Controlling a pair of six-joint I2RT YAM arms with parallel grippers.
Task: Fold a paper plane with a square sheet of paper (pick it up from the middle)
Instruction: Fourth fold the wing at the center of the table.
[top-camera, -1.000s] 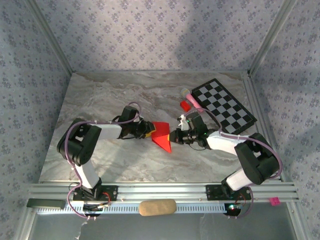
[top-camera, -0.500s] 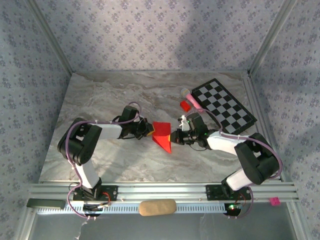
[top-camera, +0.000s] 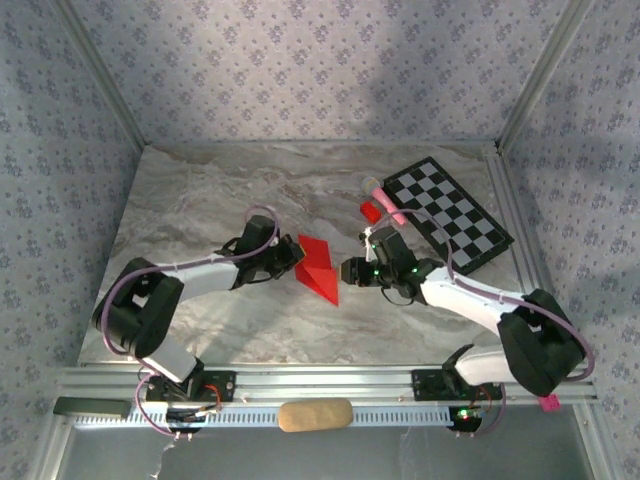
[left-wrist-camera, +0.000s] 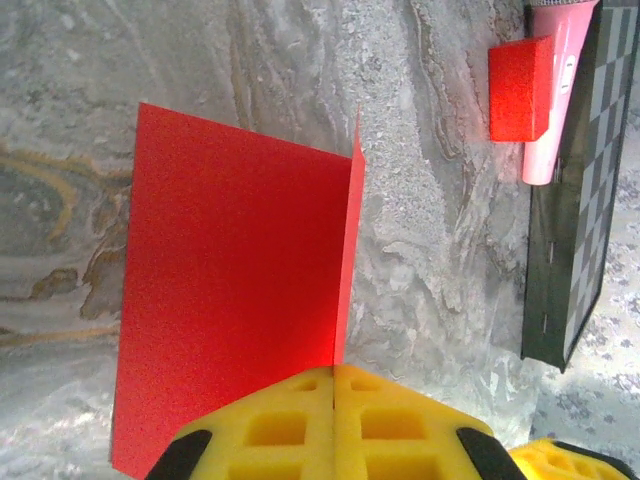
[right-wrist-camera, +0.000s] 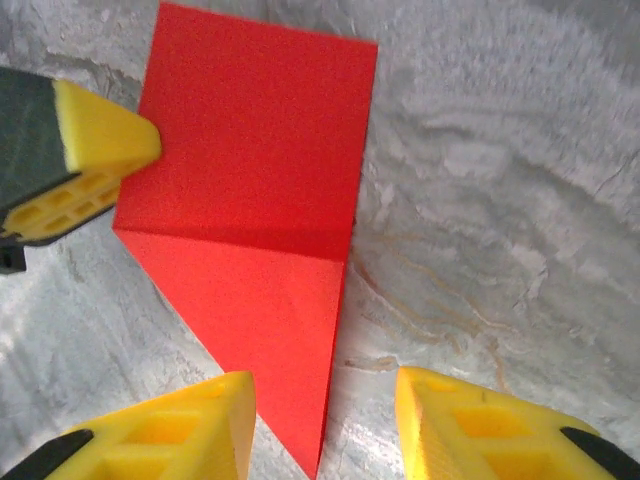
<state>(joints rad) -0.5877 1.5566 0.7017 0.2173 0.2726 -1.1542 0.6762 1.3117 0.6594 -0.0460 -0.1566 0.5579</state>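
We see the sheet of paper near the middle of the marble table, between the two grippers. It is bright red and folded, no longer a flat square. In the right wrist view the sheet of paper shows a broad panel, a crease across it, and a triangular flap below that narrows to a point.

The left gripper is closed on the paper's left edge. In the left wrist view its yellow pads press together with the sheet pinched between them, and one fold of the sheet stands upright along the pad line. One of its yellow pads also shows in the right wrist view, at the paper's left edge.

The right gripper sits just right of the paper with its jaws apart, and we see nothing clamped. Its fingers flank the paper's pointed tip. We cannot tell whether either finger touches the tip.

Toward the far right, well apart from the paper, we see a small red block. It lies beside a pink pen-like object at the edge of a checkerboard.
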